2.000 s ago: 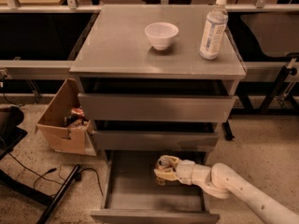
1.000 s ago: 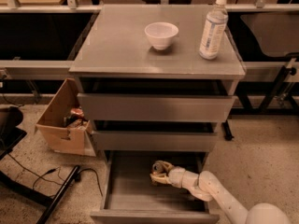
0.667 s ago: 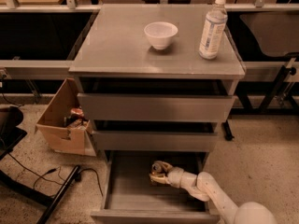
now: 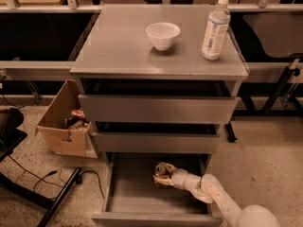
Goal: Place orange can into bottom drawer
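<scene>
The bottom drawer (image 4: 128, 202) is pulled open at the foot of the grey cabinet. The orange can (image 4: 161, 170) lies inside it near the back, right of the middle, its silver top showing. My gripper (image 4: 163, 175) reaches into the drawer from the lower right on a white arm and is opening at the can, low over the drawer floor.
A white bowl (image 4: 163, 35) and a clear plastic bottle (image 4: 215, 28) stand on the cabinet top (image 4: 118, 51). The two upper drawers (image 4: 156, 109) are slightly open. An open cardboard box (image 4: 64, 122) sits on the floor at the left, with a black cable and a chair base nearby.
The arm has swung in lower and further forward, and the can has moved a little left and deeper into the drawer. Over the last second it has barely moved.
</scene>
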Robot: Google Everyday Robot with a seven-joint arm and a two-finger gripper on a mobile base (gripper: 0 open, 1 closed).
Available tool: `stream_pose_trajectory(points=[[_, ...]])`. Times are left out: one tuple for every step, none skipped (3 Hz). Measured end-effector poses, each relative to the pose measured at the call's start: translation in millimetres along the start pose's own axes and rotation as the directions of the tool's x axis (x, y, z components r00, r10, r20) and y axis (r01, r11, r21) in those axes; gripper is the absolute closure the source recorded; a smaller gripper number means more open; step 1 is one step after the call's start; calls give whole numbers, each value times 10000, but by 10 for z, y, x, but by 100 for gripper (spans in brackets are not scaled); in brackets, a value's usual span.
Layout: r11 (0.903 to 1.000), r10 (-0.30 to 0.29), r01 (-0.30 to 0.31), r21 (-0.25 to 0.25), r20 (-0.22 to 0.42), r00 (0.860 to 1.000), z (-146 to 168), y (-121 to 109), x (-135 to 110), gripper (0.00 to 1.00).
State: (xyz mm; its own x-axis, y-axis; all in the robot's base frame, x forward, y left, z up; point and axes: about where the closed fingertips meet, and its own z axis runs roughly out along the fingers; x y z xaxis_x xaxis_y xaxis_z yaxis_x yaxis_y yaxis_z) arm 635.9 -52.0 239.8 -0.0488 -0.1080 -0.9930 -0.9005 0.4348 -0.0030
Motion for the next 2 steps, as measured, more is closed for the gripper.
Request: stream_pose_trajectory(points=[[10000,0,0,0,0,10000,0,0,0,37],[10000,0,0,-1,0,10000,1,0,0,13]])
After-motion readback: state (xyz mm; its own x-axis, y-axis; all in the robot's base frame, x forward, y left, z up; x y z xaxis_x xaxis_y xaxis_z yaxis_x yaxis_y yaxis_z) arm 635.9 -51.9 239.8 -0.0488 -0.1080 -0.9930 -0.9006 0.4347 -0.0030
